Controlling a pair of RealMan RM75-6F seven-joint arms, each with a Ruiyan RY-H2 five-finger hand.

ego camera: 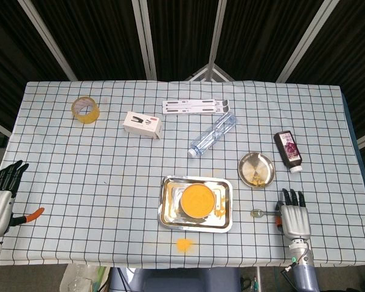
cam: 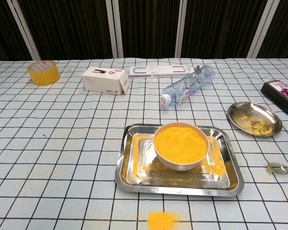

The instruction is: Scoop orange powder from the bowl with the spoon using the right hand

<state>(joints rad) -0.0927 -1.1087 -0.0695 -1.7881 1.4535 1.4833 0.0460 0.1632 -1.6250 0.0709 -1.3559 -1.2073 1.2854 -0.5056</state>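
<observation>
Right hand [ego camera: 294,219] sits over the spoon [ego camera: 259,213] handle, grip unclear. Left hand [ego camera: 0,198] spread, empty. Bowl [cam: 180,145] full in tray [cam: 129,175].

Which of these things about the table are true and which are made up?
1. The bowl is full of orange powder. True.
2. The bowl sits inside a metal tray. True.
3. The right hand holds the spoon over the bowl. False: the spoon lies on the table, and the hand is next to it.
4. The water bottle stands upright. False: it lies on its side.
5. Some powder is spilled on the table in front of the tray. True.
</observation>
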